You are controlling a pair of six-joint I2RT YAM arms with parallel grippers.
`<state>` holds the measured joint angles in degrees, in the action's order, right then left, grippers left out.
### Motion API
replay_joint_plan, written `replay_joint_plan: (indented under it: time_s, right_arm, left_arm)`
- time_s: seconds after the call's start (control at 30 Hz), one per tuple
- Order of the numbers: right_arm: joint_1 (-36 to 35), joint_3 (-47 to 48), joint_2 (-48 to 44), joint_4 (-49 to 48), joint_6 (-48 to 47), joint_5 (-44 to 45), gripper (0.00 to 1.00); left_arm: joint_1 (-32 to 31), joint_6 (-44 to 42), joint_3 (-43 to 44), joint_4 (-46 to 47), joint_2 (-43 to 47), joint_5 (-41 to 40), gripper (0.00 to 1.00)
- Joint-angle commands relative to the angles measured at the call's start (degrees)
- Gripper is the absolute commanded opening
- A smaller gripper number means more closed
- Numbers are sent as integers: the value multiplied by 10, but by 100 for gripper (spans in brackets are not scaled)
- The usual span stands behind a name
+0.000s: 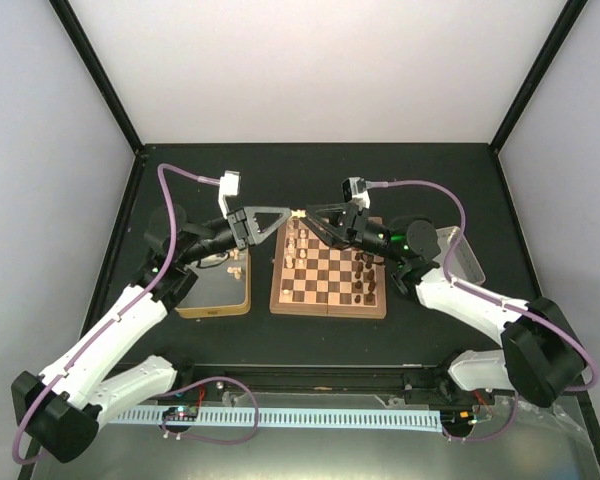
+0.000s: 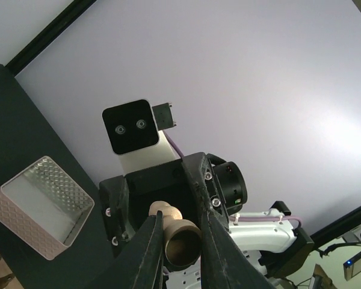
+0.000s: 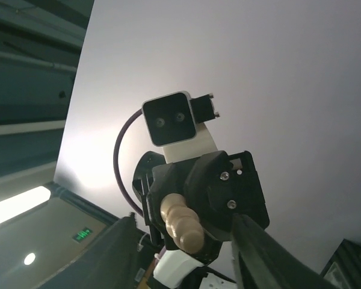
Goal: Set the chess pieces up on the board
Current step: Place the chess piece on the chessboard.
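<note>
Top view: the board lies in the middle of the dark surface. Pale pieces stand on its left columns and dark pieces on its right columns. A tin sits just left of the board, with a few pieces in its upper right corner. A tray sits right of the board, partly under the right arm. Above the board's far edge, at upper centre, the two arms meet tip to tip. The left fingers pinch a pale piece in the air, and the right fingers are just beside it.

Left wrist view: at bottom centre the left fingers are pressed onto the pale piece from both sides. Its hollow round base faces the lens and its knob points up and left. Behind it is the dark body of the right arm's hand, with the right camera above it at centre left. The tray shows at lower left.

Right wrist view: the pale piece sticks out at lower centre from the dark body of the left arm's hand, with the left camera above it. The right fingers are spread wide, one at the lower left and one at the lower right. The piece is between them, with a clear gap on each side.
</note>
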<state>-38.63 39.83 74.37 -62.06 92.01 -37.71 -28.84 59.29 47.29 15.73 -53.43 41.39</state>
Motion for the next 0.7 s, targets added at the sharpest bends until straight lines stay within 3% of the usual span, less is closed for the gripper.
replay_joint_plan:
  time_s: [0.0,0.37,0.43,0.5,0.67]
  right_arm:
    - [-4,28,2,-34,6,-20,39]
    - [-4,43,15,-14,-13,-25,6]
    - [-5,42,6,33,-52,-21,3]
    - [-4,42,-9,114,-118,-12,1]
    - [-4,73,-55,467,-377,82,1]
  left_arm:
    - [4,9,-4,31,-7,14,2]
    - [4,-2,-8,14,-8,12,4]
    - [5,-22,-8,-13,-5,2,17]
    - [5,-60,-6,-69,6,-32,40]
    - [5,-166,-13,-258,59,-238,66]
